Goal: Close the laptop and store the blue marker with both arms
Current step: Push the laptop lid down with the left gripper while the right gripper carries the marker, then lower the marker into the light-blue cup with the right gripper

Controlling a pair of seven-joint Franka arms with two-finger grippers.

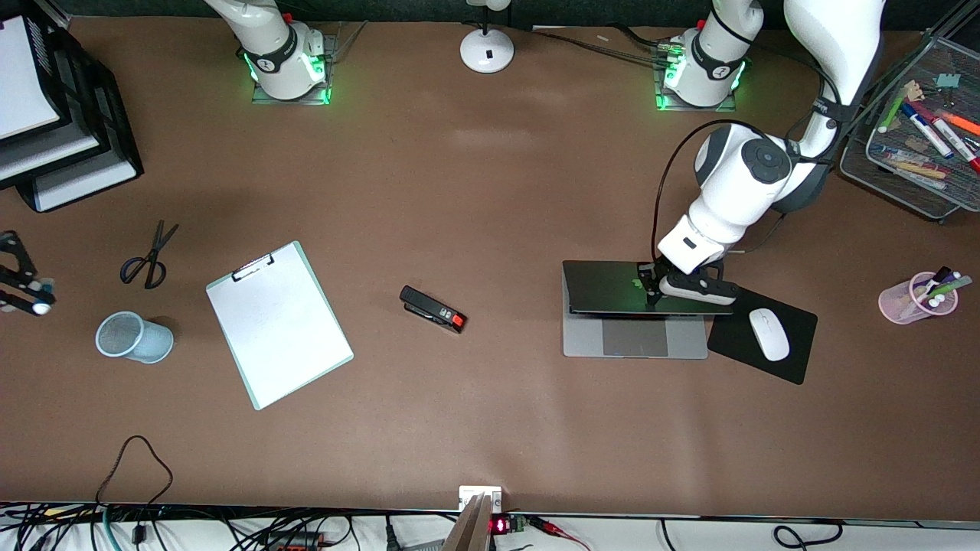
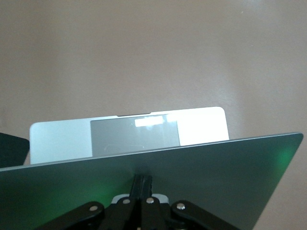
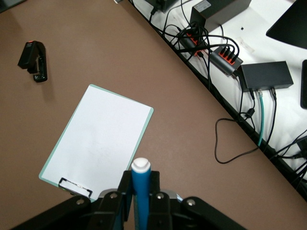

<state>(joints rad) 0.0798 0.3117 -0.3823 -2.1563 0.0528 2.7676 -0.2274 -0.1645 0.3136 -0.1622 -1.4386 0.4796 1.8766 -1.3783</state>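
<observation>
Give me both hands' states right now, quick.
Left hand: shut, empty, pressing on the laptop lid.
Right hand: shut on the blue marker, high up near the mesh cup.

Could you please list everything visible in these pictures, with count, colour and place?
laptop: one, silver-grey, half closed, toward the left arm's end.
blue marker: one, blue with white end, in the right gripper.
mouse pad: one, black, beside the laptop.
mouse: one, white, on the mouse pad.
stapler: one, black and red, mid-table.
clipboard: one, white, toward the right arm's end.
scissors: one pair, dark, beside the clipboard.
mesh cup: one, pale blue, standing upright.
pink cup: one, holding markers.
wire tray: one, holding markers.
left gripper: shut, pressing on the laptop lid.
right gripper: shut on the blue marker, high up near the mesh cup.
</observation>
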